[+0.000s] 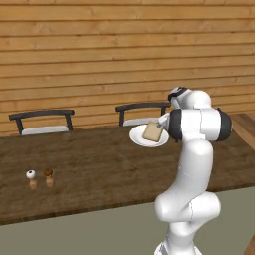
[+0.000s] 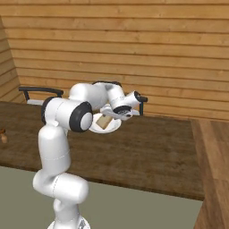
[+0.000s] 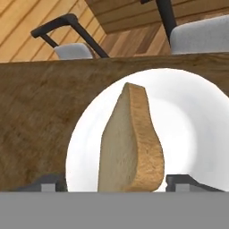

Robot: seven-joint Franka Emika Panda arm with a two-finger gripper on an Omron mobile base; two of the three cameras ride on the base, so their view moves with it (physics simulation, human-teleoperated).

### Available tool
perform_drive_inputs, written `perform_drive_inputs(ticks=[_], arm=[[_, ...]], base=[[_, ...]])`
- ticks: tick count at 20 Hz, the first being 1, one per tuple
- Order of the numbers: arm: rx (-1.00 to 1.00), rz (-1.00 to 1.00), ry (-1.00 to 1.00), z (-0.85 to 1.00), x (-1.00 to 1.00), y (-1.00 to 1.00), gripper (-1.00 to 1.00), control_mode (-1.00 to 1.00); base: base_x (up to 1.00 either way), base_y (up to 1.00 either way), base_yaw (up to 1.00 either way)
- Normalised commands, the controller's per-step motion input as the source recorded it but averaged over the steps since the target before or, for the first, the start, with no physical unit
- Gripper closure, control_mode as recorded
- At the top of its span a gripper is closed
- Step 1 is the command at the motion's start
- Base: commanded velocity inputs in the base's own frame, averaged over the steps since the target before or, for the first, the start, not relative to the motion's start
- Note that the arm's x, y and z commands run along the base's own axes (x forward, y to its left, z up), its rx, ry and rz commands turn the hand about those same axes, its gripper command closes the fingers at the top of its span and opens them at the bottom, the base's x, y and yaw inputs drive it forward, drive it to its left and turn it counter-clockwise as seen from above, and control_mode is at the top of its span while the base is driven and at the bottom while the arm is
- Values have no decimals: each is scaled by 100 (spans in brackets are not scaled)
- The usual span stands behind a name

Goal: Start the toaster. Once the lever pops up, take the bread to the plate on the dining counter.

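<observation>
My pincer (image 3: 117,181) let go of the bread (image 3: 129,143) on edge, right over the plate (image 3: 188,120). I held it there so letting go would drop it inside the rim, not on the tabletop (image 1: 99,164).

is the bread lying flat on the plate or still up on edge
On edge. In the hand view the bread stands between the gripper fingers, crust up, on the plate.

Wall: I see horizontal wooden planks (image 1: 99,55) across the far side.
Seating: two dark-framed chairs (image 1: 42,122), grey seats, against it.
Floor: wood planks (image 2: 217,170), right.
</observation>
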Motion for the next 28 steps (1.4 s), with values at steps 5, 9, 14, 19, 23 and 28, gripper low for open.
perform_drive_inputs(ticks=[5, 9, 14, 19, 23, 28], arm=[[-20, -2, -8, 0, -1, 2, -100, -100], [-36, -2, -11, 1, 0, 0, -100, -100], [-42, -6, -13, 4, -21, 0, -100, -100], [-29, -9, -3, 34, -29, 4, -100, -100], [-7, -12, -3, 89, -95, 44, -100, -100], [4, -40, 3, 55, -100, 6, -100, -100]], base=[[0, 0, 0], [0, 0, 0], [0, 0, 0], [0, 0, 0], [0, 0, 0], [0, 0, 0]])
